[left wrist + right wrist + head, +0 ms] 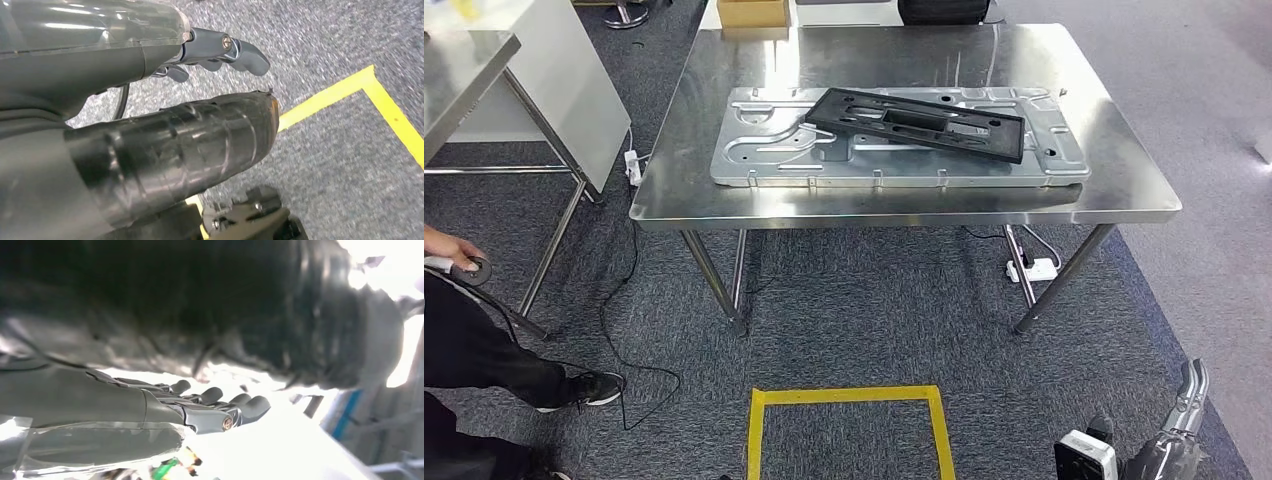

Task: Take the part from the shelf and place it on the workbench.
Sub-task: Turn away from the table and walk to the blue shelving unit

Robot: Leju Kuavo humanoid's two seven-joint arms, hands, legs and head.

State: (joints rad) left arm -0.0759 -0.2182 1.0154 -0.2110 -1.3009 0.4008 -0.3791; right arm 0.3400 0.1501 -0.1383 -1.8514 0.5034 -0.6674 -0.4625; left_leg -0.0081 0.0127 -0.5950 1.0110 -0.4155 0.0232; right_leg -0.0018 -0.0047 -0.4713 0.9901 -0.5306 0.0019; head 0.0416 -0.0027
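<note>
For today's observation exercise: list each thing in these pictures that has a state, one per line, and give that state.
Black flat plastic frame part: lying askew on the silver panel.
Silver pressed-metal panel: flat on the workbench.
Stainless steel workbench: standing, loaded.
Left hand: holding nothing.
Right hand: fingers extended, holding nothing.

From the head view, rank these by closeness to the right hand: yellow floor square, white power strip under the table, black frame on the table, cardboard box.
The right hand hangs low at the frame's lower right.
1. Yellow floor square, to the hand's left.
2. White power strip, on the carpet by the table's right legs.
3. Black frame, on the metal panel.
4. Cardboard box, at the table's far edge.
</note>
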